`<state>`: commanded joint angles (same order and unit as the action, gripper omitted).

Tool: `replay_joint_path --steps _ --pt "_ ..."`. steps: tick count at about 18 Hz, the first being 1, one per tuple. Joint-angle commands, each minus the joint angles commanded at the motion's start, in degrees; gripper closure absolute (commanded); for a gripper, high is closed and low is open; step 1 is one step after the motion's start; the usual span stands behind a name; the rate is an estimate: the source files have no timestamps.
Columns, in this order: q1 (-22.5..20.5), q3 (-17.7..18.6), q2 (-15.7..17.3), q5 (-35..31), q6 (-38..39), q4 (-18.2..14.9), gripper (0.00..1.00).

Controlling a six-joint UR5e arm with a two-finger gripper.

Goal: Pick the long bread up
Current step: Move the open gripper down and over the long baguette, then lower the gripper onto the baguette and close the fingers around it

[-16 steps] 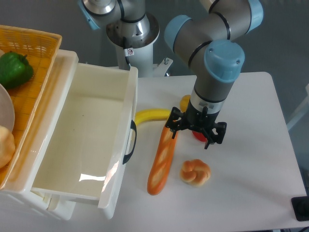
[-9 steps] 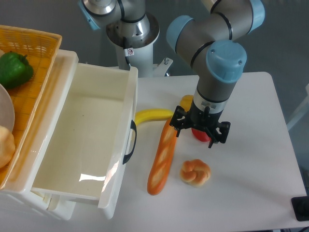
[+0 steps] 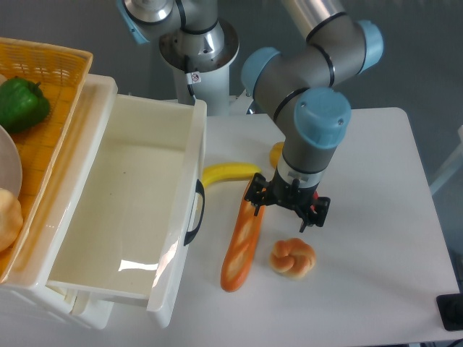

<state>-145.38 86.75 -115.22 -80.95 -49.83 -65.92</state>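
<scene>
The long bread (image 3: pixel 242 242) is a slim orange-brown loaf with pale slashes. It lies on the white table (image 3: pixel 376 260), running from near the banana down toward the front. My gripper (image 3: pixel 285 207) hangs over the loaf's upper end and the space to its right, fingers spread and open, nothing between them. One finger (image 3: pixel 254 200) is at the bread's top end; whether it touches is unclear. The arm hides what lies right behind the gripper.
A yellow banana (image 3: pixel 228 173) lies just above the bread, by the open white bin (image 3: pixel 126 210). A small knotted golden bun (image 3: pixel 292 257) sits right of the bread's lower half. A wicker basket (image 3: pixel 43 72) with a green pepper (image 3: pixel 22 105) stands at far left.
The gripper has shifted left and slightly down, now covering the red object seen beside it before. The bread, bun and banana have not moved.
</scene>
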Motion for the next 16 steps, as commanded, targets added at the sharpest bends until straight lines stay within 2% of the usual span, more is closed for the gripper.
replay_joint_path --steps 6,10,13,16 --pt "1.8 1.4 -3.5 -0.4 -0.3 0.4 0.0" --pt "1.9 2.3 -4.2 -1.7 -0.5 0.3 0.0" --pt "3.4 2.5 -5.6 -6.3 -0.5 0.3 0.0" --pt "3.5 3.3 -6.3 -6.4 -0.2 0.3 0.0"
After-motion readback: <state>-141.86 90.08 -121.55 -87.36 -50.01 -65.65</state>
